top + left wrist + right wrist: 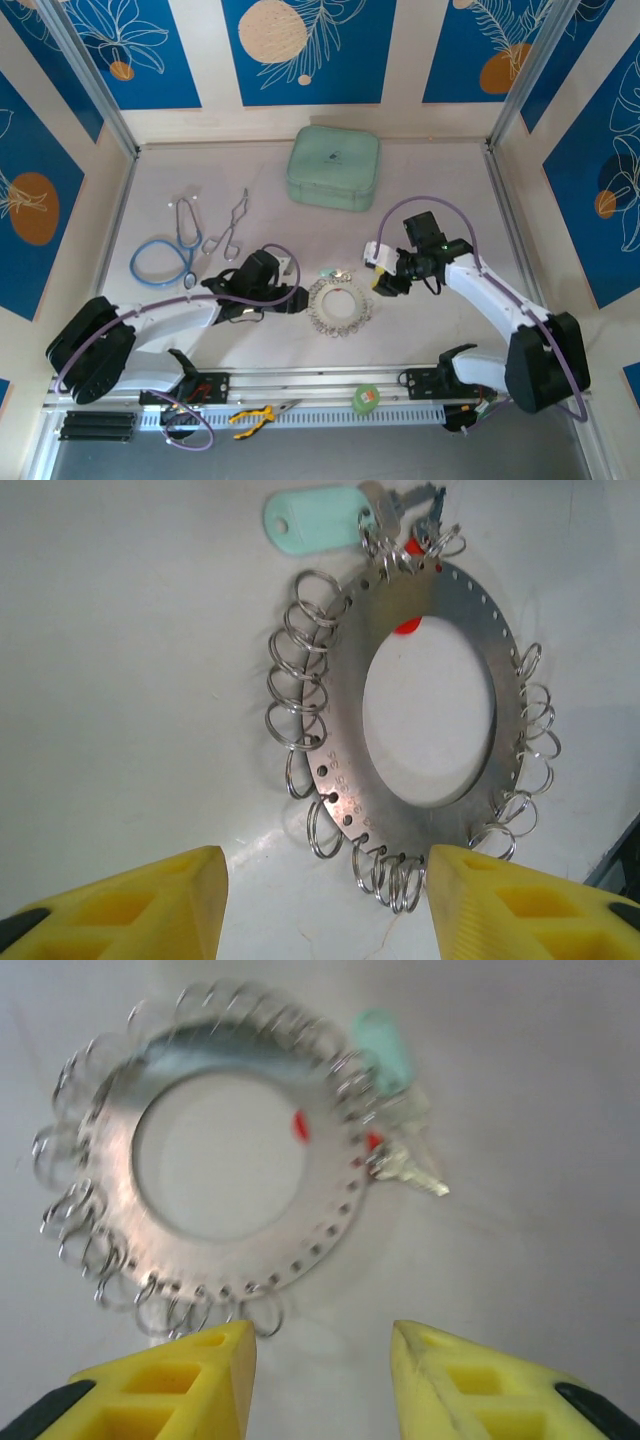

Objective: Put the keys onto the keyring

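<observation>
Pale tabletop, blue leaf-print walls behind it; the keyring [340, 307] lies flat at mid-frame between your two arms. The keys [405, 510] bunch at its upper rim beside a mint tag [310, 520], seemingly hooked into the small loops. Your left hand [325, 905] is released, its yellow fingers [150, 905] apart at the ring's lower edge. Your right hand [320, 1370] is released too, and empty. To seat a key well, steady the plate with your left, come in low from the key side, and pinch only the shaft.
</observation>
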